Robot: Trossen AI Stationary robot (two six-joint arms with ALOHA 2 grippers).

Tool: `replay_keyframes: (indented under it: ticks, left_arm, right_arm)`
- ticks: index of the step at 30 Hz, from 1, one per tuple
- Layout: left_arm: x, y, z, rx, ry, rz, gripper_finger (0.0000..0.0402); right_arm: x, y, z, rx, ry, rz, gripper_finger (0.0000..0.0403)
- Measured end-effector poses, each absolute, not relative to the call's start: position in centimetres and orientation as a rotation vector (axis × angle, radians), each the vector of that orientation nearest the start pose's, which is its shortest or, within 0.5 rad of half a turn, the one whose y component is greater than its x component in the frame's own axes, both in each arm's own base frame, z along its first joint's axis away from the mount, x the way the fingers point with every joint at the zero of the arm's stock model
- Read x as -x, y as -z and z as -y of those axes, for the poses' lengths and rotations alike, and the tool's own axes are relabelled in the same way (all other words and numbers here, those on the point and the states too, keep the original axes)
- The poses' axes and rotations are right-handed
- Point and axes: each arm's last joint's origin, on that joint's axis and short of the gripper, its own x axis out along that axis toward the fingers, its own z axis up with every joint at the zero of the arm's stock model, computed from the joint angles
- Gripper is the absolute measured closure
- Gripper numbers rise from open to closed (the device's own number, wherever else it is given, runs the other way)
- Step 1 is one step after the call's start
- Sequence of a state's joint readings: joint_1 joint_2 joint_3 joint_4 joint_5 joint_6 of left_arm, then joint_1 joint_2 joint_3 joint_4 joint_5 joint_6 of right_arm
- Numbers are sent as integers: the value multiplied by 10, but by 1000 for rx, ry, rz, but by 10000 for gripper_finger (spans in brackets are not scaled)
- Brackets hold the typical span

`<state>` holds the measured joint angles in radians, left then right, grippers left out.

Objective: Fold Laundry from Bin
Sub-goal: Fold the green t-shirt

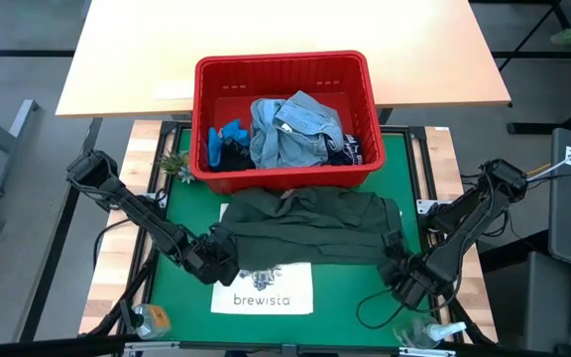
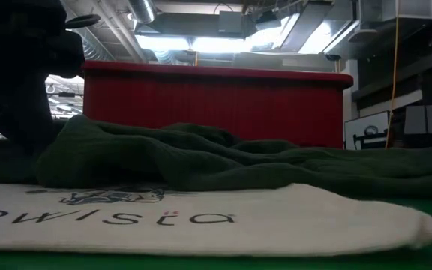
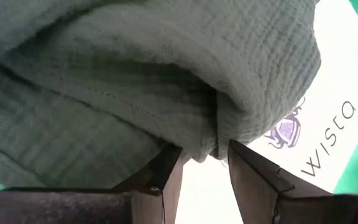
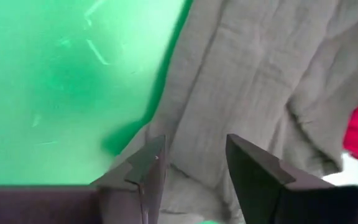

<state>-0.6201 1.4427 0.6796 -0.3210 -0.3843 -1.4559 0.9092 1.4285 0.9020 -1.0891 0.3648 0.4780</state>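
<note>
A dark green garment (image 1: 305,226) lies spread on the green mat (image 1: 181,213) in front of the red bin (image 1: 281,59), its near edge over a white tote bag (image 1: 263,290). A light blue denim shirt (image 1: 290,129), a bright blue piece (image 1: 221,144) and a dark navy one (image 1: 350,151) lie in the bin. My left gripper (image 1: 218,256) is part open at the green garment's near left part, and my right gripper (image 1: 402,266) part open over its near right part. The low view shows the green garment (image 2: 201,161) lying on the tote bag (image 2: 201,217). My left gripper (image 3: 204,155) is at a bunched fold (image 3: 211,140) of the green garment with its two fingers apart, slanting down from the left. The cloth bulges above the fingertips and the rest lies on the mat and tote bag. My right gripper (image 4: 194,155) has its two fingers apart at the garment's edge part (image 4: 194,177), coming steeply from above. How many layers it holds, if any, I cannot tell. The cloth lies slack on the mat.
A pale wooden table (image 1: 266,40) stands behind the bin. A small green plant (image 1: 171,164) sits at the mat's far left. A bottle (image 1: 152,319) is at the near left, a black cable (image 1: 375,307) and a spray bottle (image 1: 434,332) at the near right.
</note>
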Motion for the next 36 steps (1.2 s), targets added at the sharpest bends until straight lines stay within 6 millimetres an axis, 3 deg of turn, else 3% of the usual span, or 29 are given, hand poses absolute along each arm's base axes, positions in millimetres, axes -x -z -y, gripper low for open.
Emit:
replay_keyframes:
  ticks: [17, 24, 36]
  left_arm:
    - [-209, -156, 136, 765, -460, -877, 395]
    - [-209, -156, 136, 743, -449, -883, 400]
    - [-204, -154, 137, 756, -411, -1008, 401]
  right_arm:
    - [-136, -171, -159, 636, -140, -1388, 235]
    - [-129, -161, -153, 612, -136, -1461, 235]
    - [-123, -161, -148, 625, -137, -1549, 235]
